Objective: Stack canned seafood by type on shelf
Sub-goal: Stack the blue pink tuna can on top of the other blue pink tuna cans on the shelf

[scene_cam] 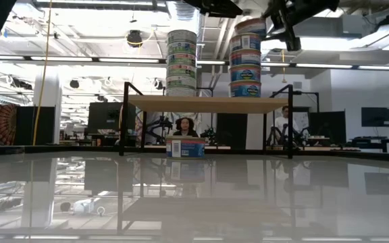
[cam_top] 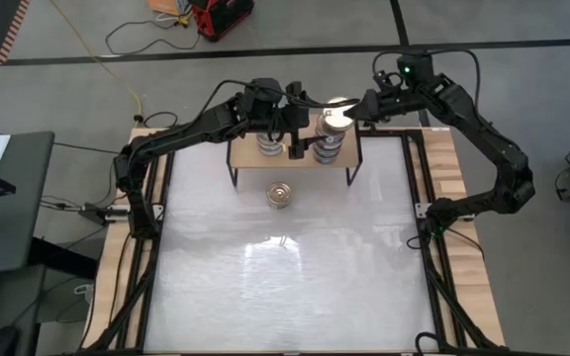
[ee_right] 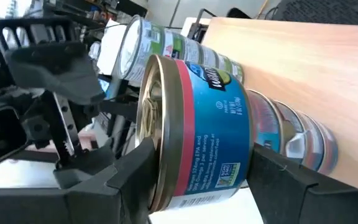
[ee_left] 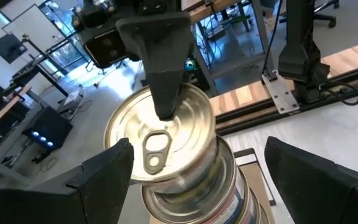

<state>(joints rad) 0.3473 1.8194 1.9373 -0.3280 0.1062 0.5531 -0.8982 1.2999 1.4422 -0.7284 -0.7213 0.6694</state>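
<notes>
The shelf (cam_top: 295, 168) is a light-wood board on black legs at the table's far side. It carries two stacks of tins: a green-labelled left stack (scene_cam: 181, 61) and a blue-labelled right stack (scene_cam: 245, 71). My right gripper (ee_right: 201, 155) reaches in from the far right and is shut on the right stack's top tin (scene_cam: 250, 27), which has a gold pull-tab lid. My left gripper (ee_left: 197, 149) is open between the stacks, with its fingers on either side of the right stack's upper tins; I see no touch. One more tin (cam_top: 280, 194) stands on its base on the table in front of the shelf. My right gripper pinches the top tin between lid and base. One finger (ee_left: 165, 93) lies on the gold lid (ee_left: 185, 124), and the other sits at the base side (ee_right: 272, 174). The fingers come roughly level from the far right. The tin sits slightly tilted and offset over the stack.
Black frame rails and wooden strips (cam_top: 443, 158) border the white tabletop. The near part of the table lies open. A dark monitor stand (cam_top: 8, 198) is off the left edge. People (scene_cam: 184, 125) sit in the room beyond the table.
</notes>
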